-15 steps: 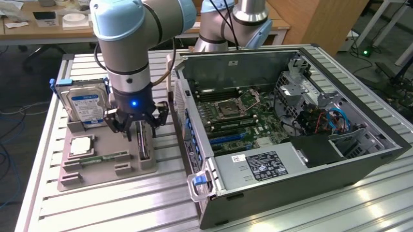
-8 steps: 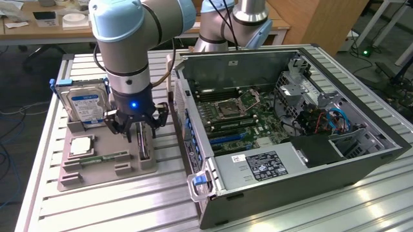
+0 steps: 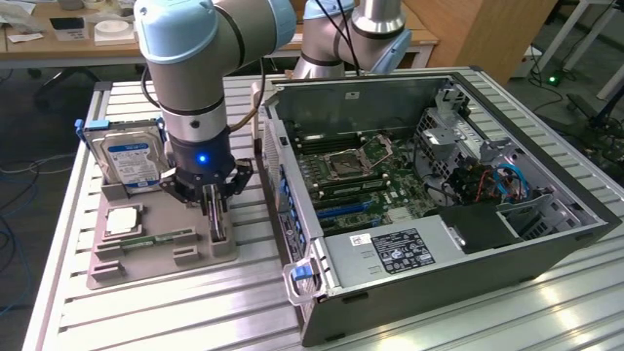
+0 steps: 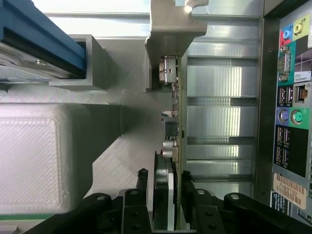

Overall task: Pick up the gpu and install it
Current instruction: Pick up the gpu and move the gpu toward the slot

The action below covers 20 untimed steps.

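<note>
The gpu (image 3: 216,228) stands on edge in a slot of the grey parts tray (image 3: 166,263), at the tray's side nearest the computer case. My gripper (image 3: 212,199) is lowered right over the gpu. In the wrist view the gpu (image 4: 171,122) runs away from the camera, green board edge and black cooler, with its silver end bracket (image 4: 168,29) at the far end. The gripper (image 4: 165,176) straddles the card, one dark fingertip (image 4: 142,174) on each side. The jaws are open, with a narrow gap still showing on the cooler side.
On the tray also stand a hard drive with a blue-white label (image 3: 131,157), a square processor (image 3: 122,219) and a narrow green memory stick (image 3: 161,239). The open computer case (image 3: 546,219) lies to the exterior view's right, motherboard (image 3: 361,175) exposed; its rear ports (image 4: 290,97) are close beside the card.
</note>
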{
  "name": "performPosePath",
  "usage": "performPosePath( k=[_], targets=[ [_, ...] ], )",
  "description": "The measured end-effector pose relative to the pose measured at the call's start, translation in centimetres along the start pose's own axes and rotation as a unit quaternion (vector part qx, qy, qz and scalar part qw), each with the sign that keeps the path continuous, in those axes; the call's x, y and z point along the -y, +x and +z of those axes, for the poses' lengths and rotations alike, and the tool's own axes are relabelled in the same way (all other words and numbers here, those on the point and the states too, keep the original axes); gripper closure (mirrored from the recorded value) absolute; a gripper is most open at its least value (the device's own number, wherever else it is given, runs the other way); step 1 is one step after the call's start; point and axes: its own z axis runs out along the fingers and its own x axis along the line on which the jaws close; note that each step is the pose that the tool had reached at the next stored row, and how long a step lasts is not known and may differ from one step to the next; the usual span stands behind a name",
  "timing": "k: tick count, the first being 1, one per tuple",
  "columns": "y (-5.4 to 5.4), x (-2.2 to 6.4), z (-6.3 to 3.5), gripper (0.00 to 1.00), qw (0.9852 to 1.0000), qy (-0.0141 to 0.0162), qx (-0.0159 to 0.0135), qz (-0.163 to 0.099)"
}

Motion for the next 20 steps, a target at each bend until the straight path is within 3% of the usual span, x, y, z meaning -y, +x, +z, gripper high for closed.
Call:
performPosePath(
  k=[1, 20],
  targets=[
    [0.0, 0.0, 0.0, 0.61, 1.0, 0.0, 0.0, 0.0],
    [0.05, -0.41, 0.01, 0.63, 1.0, 0.0009, 0.0001, 0.0]
  ],
)
